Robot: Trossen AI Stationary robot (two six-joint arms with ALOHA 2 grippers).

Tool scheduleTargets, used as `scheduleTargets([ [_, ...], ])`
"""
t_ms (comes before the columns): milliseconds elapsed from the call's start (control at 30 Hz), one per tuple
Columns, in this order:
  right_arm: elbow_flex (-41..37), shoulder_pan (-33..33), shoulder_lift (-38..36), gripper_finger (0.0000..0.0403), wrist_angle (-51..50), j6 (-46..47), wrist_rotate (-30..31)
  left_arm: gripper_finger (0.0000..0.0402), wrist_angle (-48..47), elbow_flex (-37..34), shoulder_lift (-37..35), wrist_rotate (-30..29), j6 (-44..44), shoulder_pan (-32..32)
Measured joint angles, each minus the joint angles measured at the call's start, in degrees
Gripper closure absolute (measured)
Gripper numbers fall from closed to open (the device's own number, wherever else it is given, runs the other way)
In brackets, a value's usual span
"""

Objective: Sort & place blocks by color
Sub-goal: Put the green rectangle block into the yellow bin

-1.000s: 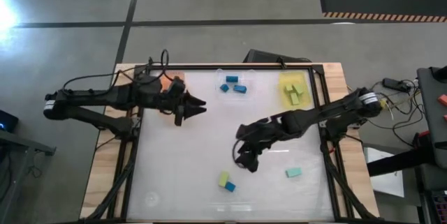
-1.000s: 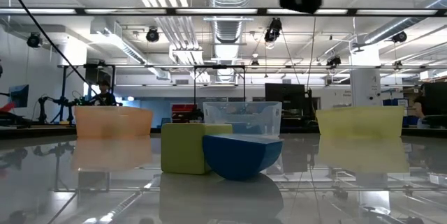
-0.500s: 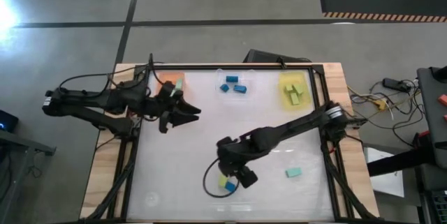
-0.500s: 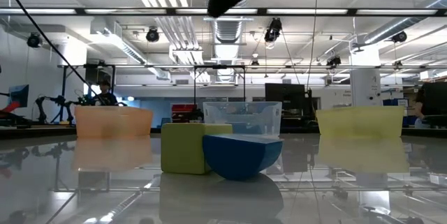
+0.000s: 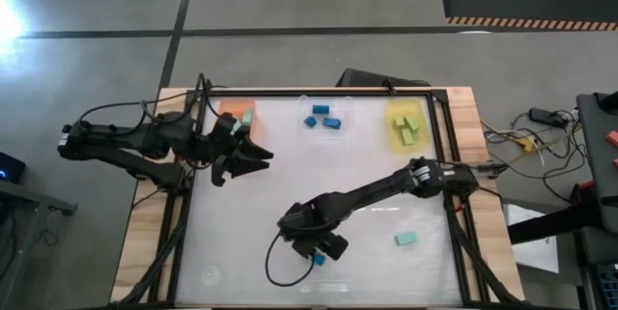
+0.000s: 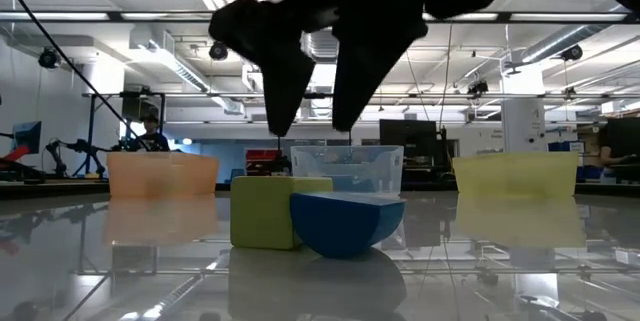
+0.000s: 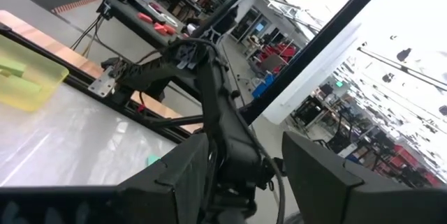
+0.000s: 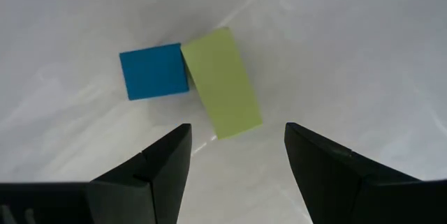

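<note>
A yellow-green block (image 8: 222, 83) and a darker blue block (image 8: 154, 72) lie side by side, touching, on the white table near its near edge. In the low view the yellow-green block (image 6: 265, 211) stands left of the blue one (image 6: 347, 223). My right gripper (image 8: 237, 132) hangs open above the pair, fingers pointing down (image 6: 312, 86), touching neither. From above, my right gripper (image 5: 314, 247) hides the yellow-green block, and only the blue block (image 5: 319, 260) peeks out. A pale teal block (image 5: 406, 239) lies alone to the right. My left gripper (image 5: 255, 158) waits open near the orange tray.
Along the far edge stand an orange tray (image 5: 232, 110) holding a teal block, a clear tray (image 5: 338, 107) with blue blocks and a yellow tray (image 5: 394, 112) with yellow-green blocks. A dark cable loops from my right arm beside my right gripper. My right arm (image 5: 386, 186) stretches across the table's middle.
My right gripper has swept from the table's middle toward the near edge and leftward, arriving over the yellow-green and blue pair, and has come down into the low view. My left gripper has drawn back a little toward the left edge. The blocks have stayed put.
</note>
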Motion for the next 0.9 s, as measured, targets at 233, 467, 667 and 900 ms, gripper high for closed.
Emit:
scheduleTargets([
  [233,0.4,0.0,2.8,0.0182,-0.1,-1.7,0.9,0.0233,0.1,0.0,0.3,0.0,0.1,0.0],
  [467,0.4,0.0,4.3,0.0182,0.2,-2.5,0.9,0.0233,0.0,0.0,0.6,0.0,0.1,0.0],
  [667,0.4,0.0,4.4,0.0182,2.2,-4.1,0.9,0.0233,0.2,0.0,0.9,0.0,0.1,0.0],
  [900,-0.7,0.0,4.4,0.0182,3.4,-7.2,0.6,0.0233,0.1,-0.1,1.2,0.0,0.1,0.0],
])
